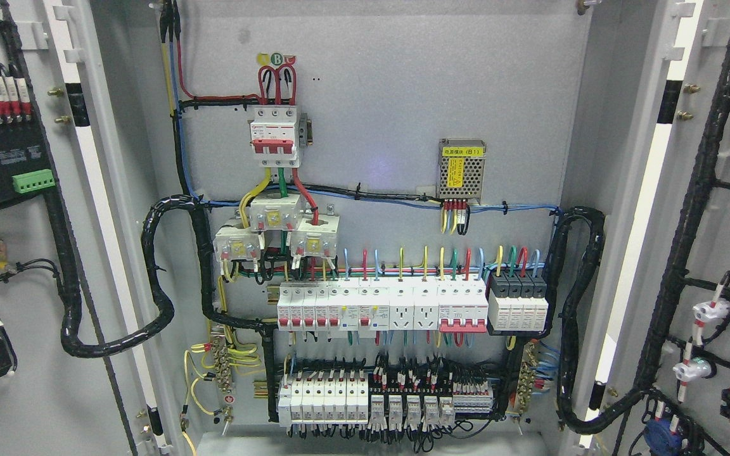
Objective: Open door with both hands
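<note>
An electrical cabinet stands wide open in the head view. Its left door (pixel 29 266) is swung out to the left and its right door (pixel 713 209) is swung out to the right, both showing their inner faces with wiring. Between them the grey back panel (pixel 377 95) carries breakers and wires. Neither of my hands nor arms shows in the frame.
A red-handled main breaker (pixel 274 136) sits at upper middle, a small power supply (pixel 461 169) to its right, rows of white breakers (pixel 381 307) and relays (pixel 365 399) below. Black cable bundles (pixel 162 266) loop to each door, the right one (pixel 577 304) near the hinge.
</note>
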`<action>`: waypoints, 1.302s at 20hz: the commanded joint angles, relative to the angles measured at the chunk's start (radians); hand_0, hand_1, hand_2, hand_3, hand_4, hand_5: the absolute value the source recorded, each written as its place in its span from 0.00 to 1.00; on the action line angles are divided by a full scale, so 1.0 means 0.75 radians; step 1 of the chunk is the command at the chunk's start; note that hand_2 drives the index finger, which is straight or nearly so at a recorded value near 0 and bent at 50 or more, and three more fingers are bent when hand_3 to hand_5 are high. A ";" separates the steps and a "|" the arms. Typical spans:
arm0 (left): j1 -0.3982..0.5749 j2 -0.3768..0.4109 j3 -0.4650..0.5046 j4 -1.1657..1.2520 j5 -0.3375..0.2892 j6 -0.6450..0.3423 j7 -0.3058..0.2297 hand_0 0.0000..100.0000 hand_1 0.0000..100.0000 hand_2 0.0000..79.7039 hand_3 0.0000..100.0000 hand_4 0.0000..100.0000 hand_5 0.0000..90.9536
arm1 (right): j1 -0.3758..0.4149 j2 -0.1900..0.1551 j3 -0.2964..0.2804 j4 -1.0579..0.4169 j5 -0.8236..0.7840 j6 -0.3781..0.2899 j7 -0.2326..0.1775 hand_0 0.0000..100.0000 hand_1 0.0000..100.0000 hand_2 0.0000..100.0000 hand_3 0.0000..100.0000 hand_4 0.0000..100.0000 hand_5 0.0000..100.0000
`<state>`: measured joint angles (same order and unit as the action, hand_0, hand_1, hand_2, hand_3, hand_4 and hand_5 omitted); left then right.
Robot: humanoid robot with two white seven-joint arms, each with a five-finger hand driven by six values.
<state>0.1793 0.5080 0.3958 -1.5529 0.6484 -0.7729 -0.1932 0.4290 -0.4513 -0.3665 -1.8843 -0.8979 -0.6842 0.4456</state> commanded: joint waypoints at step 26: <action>-0.208 0.106 -0.059 0.391 -0.001 -0.017 -0.010 0.12 0.39 0.00 0.00 0.00 0.00 | 0.017 -0.010 -0.049 0.146 -0.093 -0.041 0.001 0.12 0.39 0.00 0.00 0.00 0.00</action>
<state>0.0064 0.5800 0.3775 -1.2790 0.6428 -0.7731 -0.2033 0.4444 -0.4563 -0.3968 -1.7945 -0.9644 -0.7143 0.4458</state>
